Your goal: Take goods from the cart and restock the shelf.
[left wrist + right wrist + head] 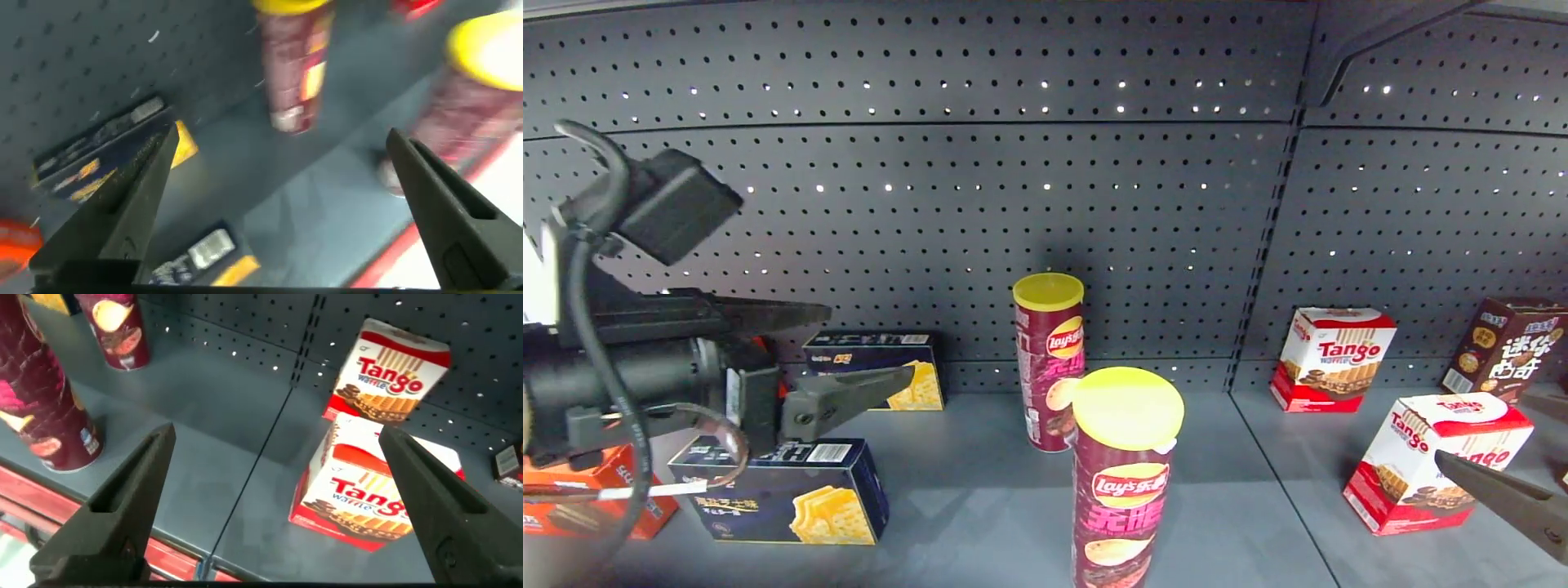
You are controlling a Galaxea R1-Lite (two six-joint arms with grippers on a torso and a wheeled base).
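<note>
Two maroon chip cans with yellow lids stand on the grey shelf, one at the back and one near the front edge. My left gripper hovers open and empty at the shelf's left, over the dark blue cracker boxes. In the left wrist view the open left gripper faces the rear can, with the front can off to one side. My right gripper is open and empty beside a red-and-white wafer box; one of its fingers shows at the lower right.
A second blue cracker box and a second wafer box stand against the pegboard back. An orange box sits far left, a brown box far right. Bare shelf lies between the cans and the wafer boxes.
</note>
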